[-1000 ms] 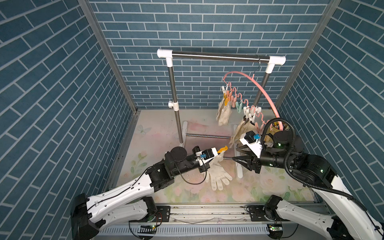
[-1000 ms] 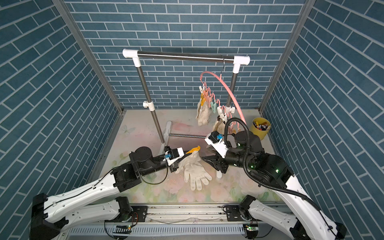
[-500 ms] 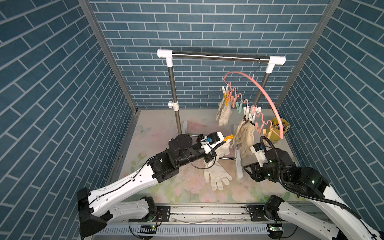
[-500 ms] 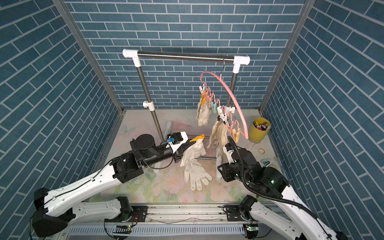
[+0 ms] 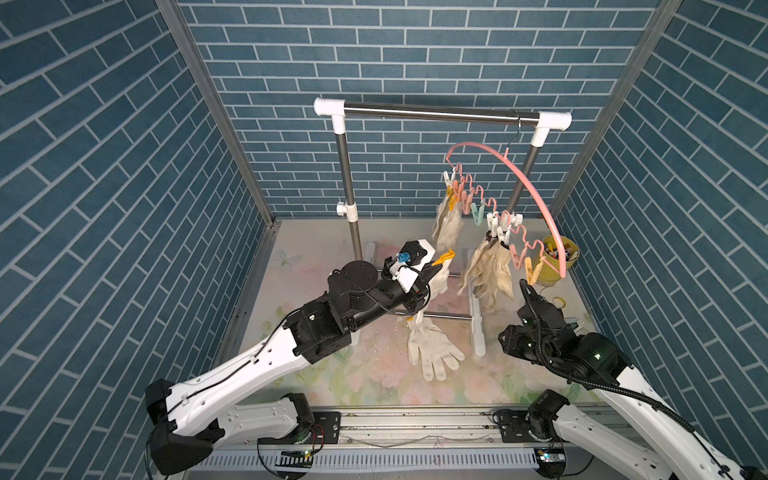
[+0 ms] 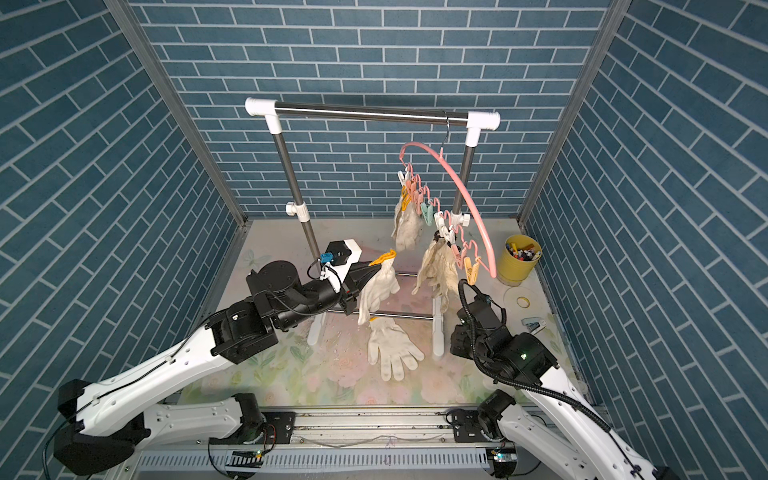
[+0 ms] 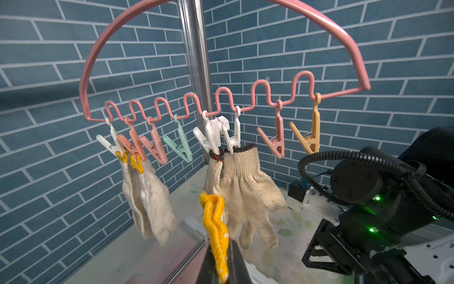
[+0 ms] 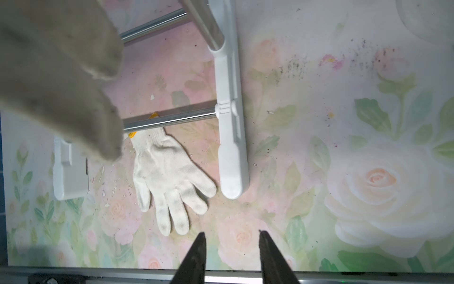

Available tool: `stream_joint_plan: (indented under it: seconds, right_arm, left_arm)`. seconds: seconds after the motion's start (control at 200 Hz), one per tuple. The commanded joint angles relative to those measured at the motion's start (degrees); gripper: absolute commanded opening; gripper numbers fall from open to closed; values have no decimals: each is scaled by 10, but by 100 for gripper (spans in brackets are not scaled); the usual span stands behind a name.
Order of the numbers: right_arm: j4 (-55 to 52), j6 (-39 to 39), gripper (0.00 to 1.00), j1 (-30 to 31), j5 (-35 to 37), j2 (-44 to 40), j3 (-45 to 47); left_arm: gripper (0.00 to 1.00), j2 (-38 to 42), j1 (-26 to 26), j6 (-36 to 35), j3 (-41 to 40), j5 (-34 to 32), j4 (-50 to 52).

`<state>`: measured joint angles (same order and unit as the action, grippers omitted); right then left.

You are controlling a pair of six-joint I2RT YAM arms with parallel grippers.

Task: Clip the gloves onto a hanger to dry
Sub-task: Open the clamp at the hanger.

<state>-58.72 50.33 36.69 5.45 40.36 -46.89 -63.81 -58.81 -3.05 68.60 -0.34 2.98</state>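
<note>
Left claw (image 7: 218, 248) pinches the yellow cuff of one glove (image 6: 379, 286). The soft, light body droops below the claw. The hanger (image 7: 84, 93) hangs ahead, above the claw. Grip gloves at the cuff, likely the firmest edge. Right claw (image 8: 231, 233) stands spread and empty to the right of the bench glove (image 8: 169, 177).

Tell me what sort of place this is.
Likely a staged robot test cell dressed as a laundry corner, not a real room: blue brick-print wall panels box in a small floral mat, and a steel rack carries the pink hanger.
</note>
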Motion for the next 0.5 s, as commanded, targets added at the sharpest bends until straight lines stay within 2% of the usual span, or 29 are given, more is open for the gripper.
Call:
stream_joint_plan:
  seconds: [0.0,0.26,0.33,0.435,0.495]
  right_arm:
    - [10,50,37,-43,-53,-19,28]
    - [26,24,37,-180,-144,-24,42]
    - [40,-1,37,-239,-176,-5,29]
    - [67,-39,36,-327,-236,40,-9]
    - [70,-69,35,-352,-243,68,-49]
  left_arm:
    - [0,-14,0,35,19,-17,0]
    - [0,-47,0,84,80,-51,51]
    - [0,-42,0,69,78,-27,50]
    - [0,-14,-1,19,46,54,22]
    - [0,-9,-1,22,41,53,21]
